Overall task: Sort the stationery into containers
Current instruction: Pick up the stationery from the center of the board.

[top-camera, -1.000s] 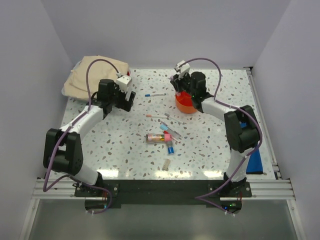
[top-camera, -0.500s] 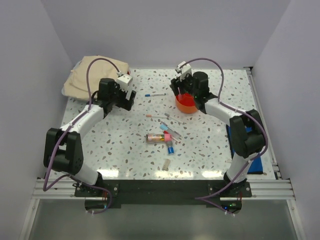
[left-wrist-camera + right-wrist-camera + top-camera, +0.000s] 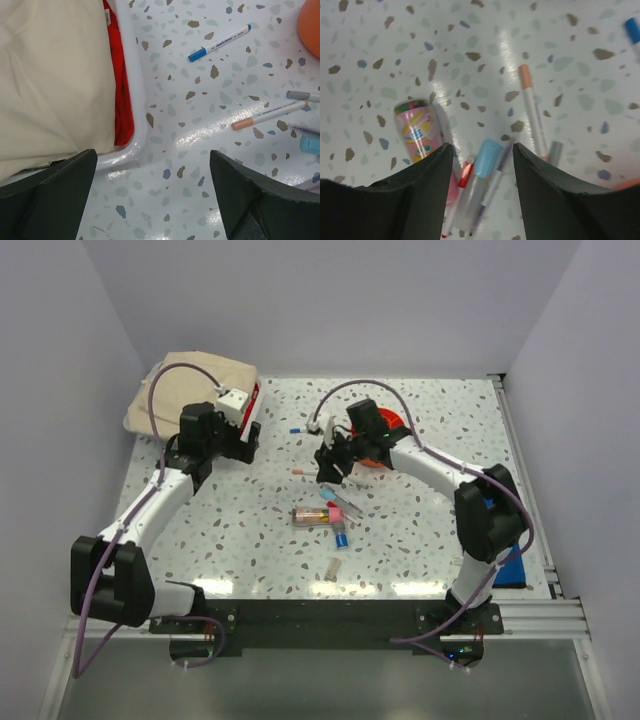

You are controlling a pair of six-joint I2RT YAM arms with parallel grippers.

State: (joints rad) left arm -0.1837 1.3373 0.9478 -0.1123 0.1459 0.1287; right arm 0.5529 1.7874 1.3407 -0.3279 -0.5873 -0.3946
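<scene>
- A beige cloth bundle [image 3: 195, 382] lies at the far left corner, over a white-rimmed tray [image 3: 139, 100].
- A flat blue mat [image 3: 512, 566] lies at the near right edge.
- The worktop [image 3: 240, 532] is white with speckles.

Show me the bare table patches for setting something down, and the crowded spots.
Bare: the near-left stretch between the left arm and the clear tube; the near-right stretch between the tube and the right arm; the far-right corner beyond the orange tub. Crowded: the centre, where markers and pens pile under the right gripper.
</scene>
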